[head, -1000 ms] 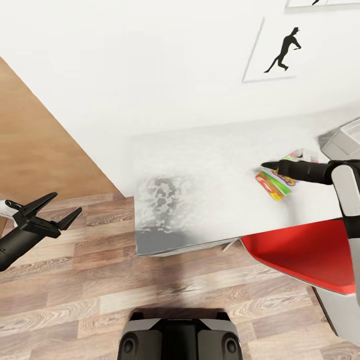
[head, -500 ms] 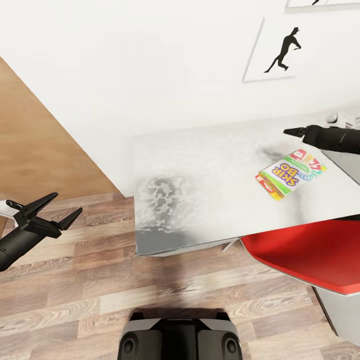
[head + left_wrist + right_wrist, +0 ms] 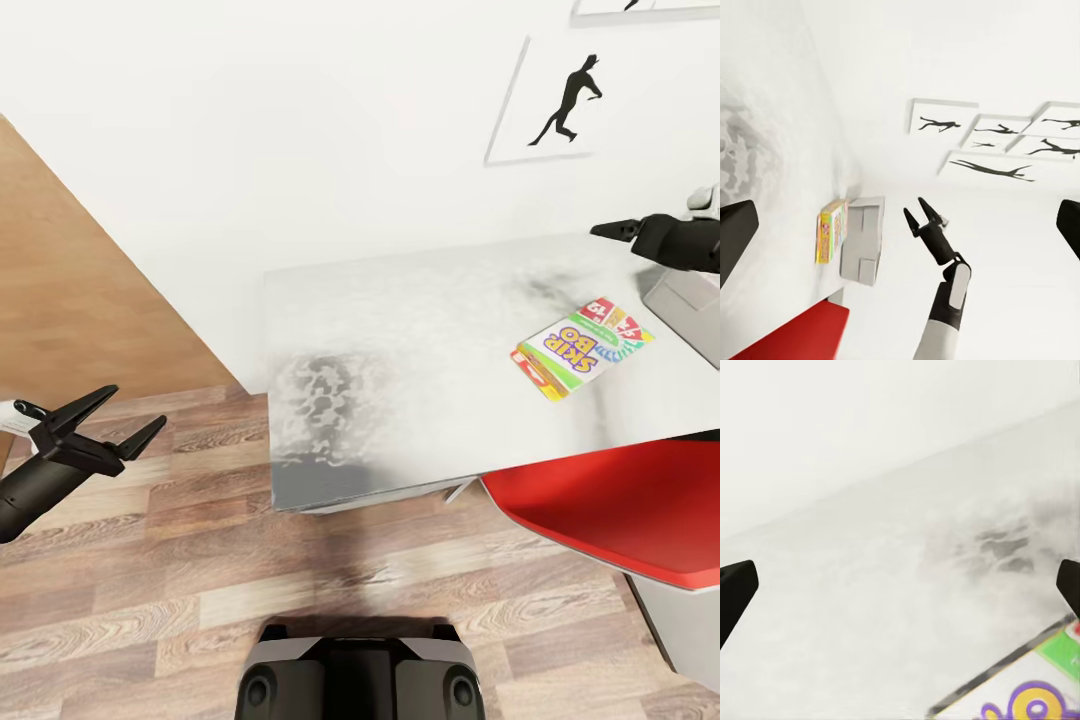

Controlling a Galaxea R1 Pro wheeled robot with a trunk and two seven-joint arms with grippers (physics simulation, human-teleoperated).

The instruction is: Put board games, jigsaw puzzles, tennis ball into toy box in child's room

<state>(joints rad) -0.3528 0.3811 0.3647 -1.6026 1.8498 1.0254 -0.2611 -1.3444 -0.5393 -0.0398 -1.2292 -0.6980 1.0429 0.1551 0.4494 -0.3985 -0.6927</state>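
right pincer [image 3: 612, 229] apart, empty, raised above worktop [image 3: 420, 340] near toy box [image 3: 690, 305]; board game [image 3: 583, 347] lies flat. left pincer [image 3: 125, 415] apart over floor [image 3: 200, 580].

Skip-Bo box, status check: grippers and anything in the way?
Left gripper open, empty, off-table. Right gripper open, empty, above toy box. Skip-Bo box flat on table, unobstructed.

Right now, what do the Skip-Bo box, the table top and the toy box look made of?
Skip-Bo box: looks like printed card, flat and thin, with bright lettering and a matte face.
Table: a hard white top with a slight sheen; blurry dark reflections show in it, so probably laminate or lacquer.
Toy box: plain light grey, smooth sloping wall, likely moulded plastic, though the render leaves that open.
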